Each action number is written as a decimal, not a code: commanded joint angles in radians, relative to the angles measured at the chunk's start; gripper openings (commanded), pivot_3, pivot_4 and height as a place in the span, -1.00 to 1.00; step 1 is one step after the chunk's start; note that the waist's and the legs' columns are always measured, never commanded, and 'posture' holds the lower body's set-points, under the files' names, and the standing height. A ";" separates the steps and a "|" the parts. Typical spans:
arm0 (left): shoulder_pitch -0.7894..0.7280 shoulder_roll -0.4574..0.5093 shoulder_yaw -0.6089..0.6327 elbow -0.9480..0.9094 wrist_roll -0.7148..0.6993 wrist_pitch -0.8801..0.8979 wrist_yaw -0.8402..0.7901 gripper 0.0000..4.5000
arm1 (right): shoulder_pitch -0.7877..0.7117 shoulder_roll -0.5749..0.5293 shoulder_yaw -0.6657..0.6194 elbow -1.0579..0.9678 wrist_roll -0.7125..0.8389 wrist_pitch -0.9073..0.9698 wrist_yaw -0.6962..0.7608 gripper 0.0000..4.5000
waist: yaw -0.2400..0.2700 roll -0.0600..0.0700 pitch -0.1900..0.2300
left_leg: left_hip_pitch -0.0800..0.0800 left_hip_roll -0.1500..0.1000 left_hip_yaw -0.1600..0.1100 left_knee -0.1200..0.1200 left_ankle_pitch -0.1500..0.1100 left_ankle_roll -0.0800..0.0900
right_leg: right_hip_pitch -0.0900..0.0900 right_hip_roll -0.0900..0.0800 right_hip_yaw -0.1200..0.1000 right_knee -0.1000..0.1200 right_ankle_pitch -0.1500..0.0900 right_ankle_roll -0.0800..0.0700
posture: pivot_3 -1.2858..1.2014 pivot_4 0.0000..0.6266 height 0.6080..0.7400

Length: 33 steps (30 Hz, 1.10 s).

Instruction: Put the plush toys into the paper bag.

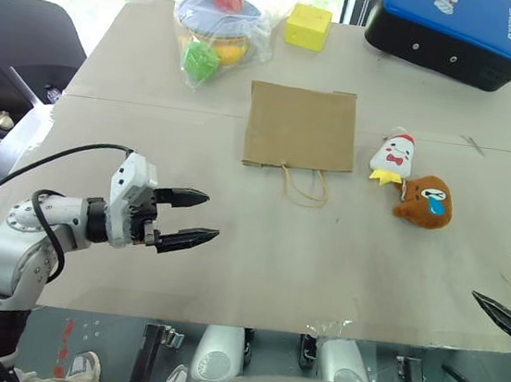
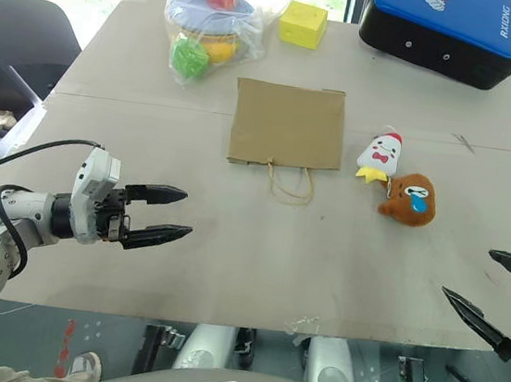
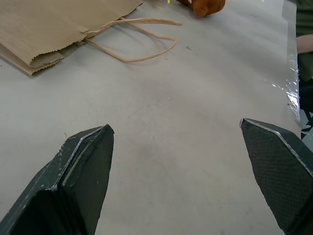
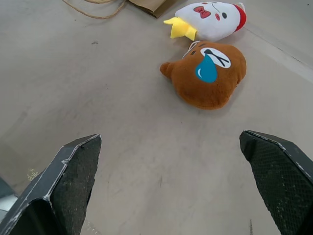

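Note:
The paper bag [image 1: 301, 128] lies flat in the middle of the table, its cord handles [image 1: 306, 185] pointing toward me. Just right of it lie the two plush toys side by side: a white one [image 1: 394, 157] with a red bow and yellow bottom, and a brown crying one [image 1: 426, 202] touching it. My left gripper [image 1: 193, 216] hovers open over the near left of the table, well short of the bag. At the near right edge my right gripper [image 2: 497, 292] stands open, nothing between its fingers, with the brown toy [image 4: 207, 74] ahead of it.
At the far side sit a clear plastic bag of toys [image 1: 218, 25], a yellow cube [image 1: 308, 26] and a black and blue case [image 1: 457, 31]. A dark chair [image 1: 22, 41] stands off the table's left side. The table edge [image 1: 332, 329] runs close below both grippers.

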 commanded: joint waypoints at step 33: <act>-0.849 -0.478 -0.356 0.797 0.341 -0.346 0.049 -0.96 | -0.291 0.048 0.561 -0.380 0.065 0.138 -0.788 -1.00 | 0.001 0.002 -0.001 | -0.003 -0.006 -0.012 0.005 0.000 0.001 | 0.006 0.000 -0.007 -0.001 -0.001 0.003 | 0.03 -0.52 1.00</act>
